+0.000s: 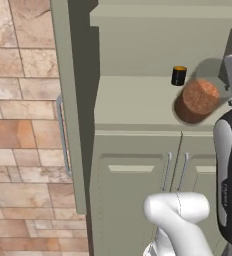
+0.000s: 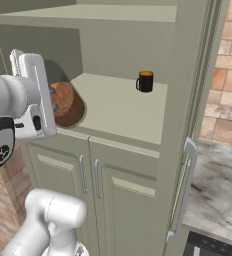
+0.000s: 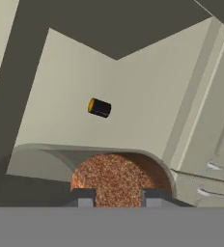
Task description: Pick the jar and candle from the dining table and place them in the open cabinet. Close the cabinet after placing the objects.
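Claw (image 3: 112,197) was clamped on clear glass jar of brown powder (image 1: 197,101), over flat inner shelf of sage-green cabinet (image 1: 133,102). Short black orange-topped cylinder (image 1: 178,75) stood nearby on shelf.

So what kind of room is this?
Probably a kitchen: a tall sage-green cabinet with an open shelf, a marbled countertop beside it, and a jar of brown powder in the gripper.
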{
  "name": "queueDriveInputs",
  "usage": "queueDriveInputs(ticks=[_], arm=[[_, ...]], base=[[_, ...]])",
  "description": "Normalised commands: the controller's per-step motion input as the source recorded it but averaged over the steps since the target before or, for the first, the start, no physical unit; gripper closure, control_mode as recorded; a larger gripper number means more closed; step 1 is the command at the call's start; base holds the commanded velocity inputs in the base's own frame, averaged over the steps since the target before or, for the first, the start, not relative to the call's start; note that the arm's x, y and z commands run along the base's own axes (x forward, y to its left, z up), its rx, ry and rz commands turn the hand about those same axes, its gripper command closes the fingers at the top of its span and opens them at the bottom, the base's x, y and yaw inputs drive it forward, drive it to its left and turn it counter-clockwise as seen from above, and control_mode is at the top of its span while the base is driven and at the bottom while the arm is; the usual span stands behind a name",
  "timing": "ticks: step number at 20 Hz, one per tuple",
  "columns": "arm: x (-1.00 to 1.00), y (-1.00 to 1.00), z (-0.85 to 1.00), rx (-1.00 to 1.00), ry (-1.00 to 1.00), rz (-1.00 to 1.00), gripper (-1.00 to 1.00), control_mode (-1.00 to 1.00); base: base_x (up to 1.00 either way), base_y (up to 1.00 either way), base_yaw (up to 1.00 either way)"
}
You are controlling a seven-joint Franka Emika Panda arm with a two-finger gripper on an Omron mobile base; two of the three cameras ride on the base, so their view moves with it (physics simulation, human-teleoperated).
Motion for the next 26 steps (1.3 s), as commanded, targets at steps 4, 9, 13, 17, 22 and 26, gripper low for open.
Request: queueDriveInputs(ticks=[4, 9, 13, 17, 22, 26], arm=[[0.42, 0.00, 0.00, 0.09, -0.04, 0.00, 1.00, -1.00], [0.46, 0.00, 0.00, 0.08, 0.00, 0.00, 1.00, -1.00], [0.43, 0.01, 0.00, 0.07, 0.00, 0.00, 1.00, -1.00], [0.46, 0.09, 0.00, 0.04, 0.00, 0.00, 1.00, -1.00], [0.43, 0.15, 0.00, 0.01, 0.00, 0.00, 1.00, -1.00], [0.37, 0.17, 0.00, 0.00, 0.00, 0.00, 1.00, -1.00]], base=[[0.00, 0.00, 0.00], [0.00, 0.00, 0.00], [0.00, 0.00, 0.00], [0.00, 0.00, 0.00], [0.00, 0.00, 0.00], [0.00, 0.00, 0.00]])
